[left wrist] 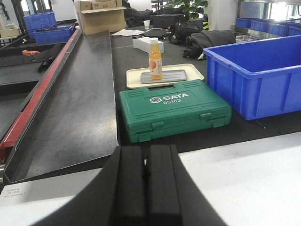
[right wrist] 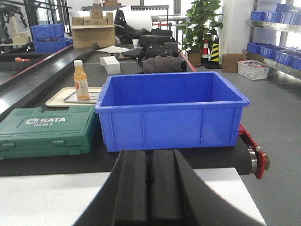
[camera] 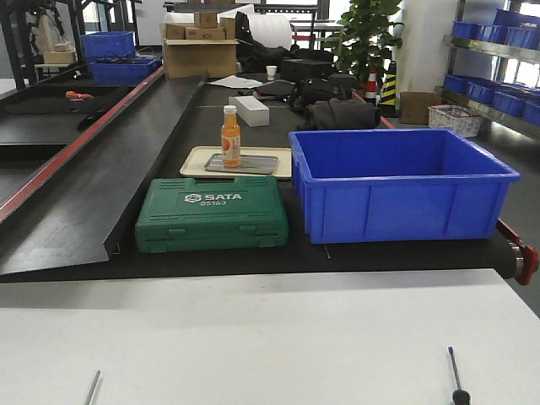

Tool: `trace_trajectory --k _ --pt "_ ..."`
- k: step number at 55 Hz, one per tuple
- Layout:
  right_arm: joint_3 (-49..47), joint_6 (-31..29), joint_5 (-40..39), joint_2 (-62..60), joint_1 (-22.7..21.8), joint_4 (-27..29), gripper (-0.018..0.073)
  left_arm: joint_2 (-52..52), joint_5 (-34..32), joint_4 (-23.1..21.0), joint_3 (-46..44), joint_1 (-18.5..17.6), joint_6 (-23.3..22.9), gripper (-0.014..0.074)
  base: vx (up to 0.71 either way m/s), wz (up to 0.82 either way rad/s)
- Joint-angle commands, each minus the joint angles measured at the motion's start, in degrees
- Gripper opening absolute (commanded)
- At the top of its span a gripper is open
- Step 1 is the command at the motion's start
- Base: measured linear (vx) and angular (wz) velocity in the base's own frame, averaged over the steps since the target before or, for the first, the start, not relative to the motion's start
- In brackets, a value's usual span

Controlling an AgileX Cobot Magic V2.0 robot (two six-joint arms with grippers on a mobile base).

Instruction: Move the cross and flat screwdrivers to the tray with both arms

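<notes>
The task is judged to be at its very start: neither screwdriver is held. In the front view the left screwdriver (camera: 91, 387) is seen at the near left edge of the white table (camera: 270, 337), with only its shaft in frame. The right screwdriver (camera: 455, 373) lies at the near right, its black handle toward the near edge (which one is the cross type cannot be told). The two are well apart.

The left gripper (left wrist: 146, 157) is shown with its pads slightly apart on nothing, held above the table and aimed at the green case (left wrist: 174, 113). The right gripper (right wrist: 149, 160) is likewise slightly open and empty, aimed at the blue bin (right wrist: 171, 113). Neither tool is caught in the wrist views.

The large grey tray is not found in any view; only a beige tray (camera: 194, 162) carrying an orange bottle (camera: 230, 135) is seen beyond the case.

For the next move, the jaws must be parted wider and each arm tipped down and reached farther forward, onto its own tool, which lies flat on the surface.
</notes>
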Motion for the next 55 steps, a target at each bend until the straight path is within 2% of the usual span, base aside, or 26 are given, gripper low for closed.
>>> trace_trajectory --k 1,12,18,21,22,27,43,55 --pt "-2.03 -1.05 -1.97 -0.12 -0.09 -0.23 0.0251 -0.21 -4.59 -0.16 -2.16 0.25 -0.72 0.0181 0.0 0.0" --pt "-2.03 -0.62 -4.45 -0.12 -0.09 -0.16 0.0587 -0.21 -4.29 -0.16 -2.16 0.25 -0.67 0.0404 0.0 0.0" --pt "-1.99 -0.1 -7.22 -0.12 -0.09 0.87 0.0671 -0.21 -3.51 -0.16 -2.16 0.25 -0.67 0.0477 0.0 0.0" --pt "-2.18 1.14 -7.01 0.48 -0.13 2.81 0.0671 -0.21 -3.05 -0.16 -2.16 0.25 -0.67 0.0494 0.0 0.0" --pt "-12.21 8.63 14.22 17.9 -0.13 -0.65 0.062 -0.21 0.28 -0.16 -2.16 0.25 -0.67 0.0496 0.0 0.0" --pt "-19.66 8.67 24.53 30.78 -0.13 -3.88 0.0601 -0.21 1.63 -0.16 -2.08 0.25 -0.67 0.0496 0.0 0.0" --pt "-39.78 8.67 41.81 61.98 -0.13 -4.05 0.0533 -0.21 6.24 -0.16 -1.82 0.25 -0.67 0.0496 0.0 0.0" --pt "-50.14 9.46 50.24 75.77 -0.02 -3.52 0.0468 -0.21 7.81 -0.11 -1.82 0.25 -0.61 0.0496 0.0 0.0"
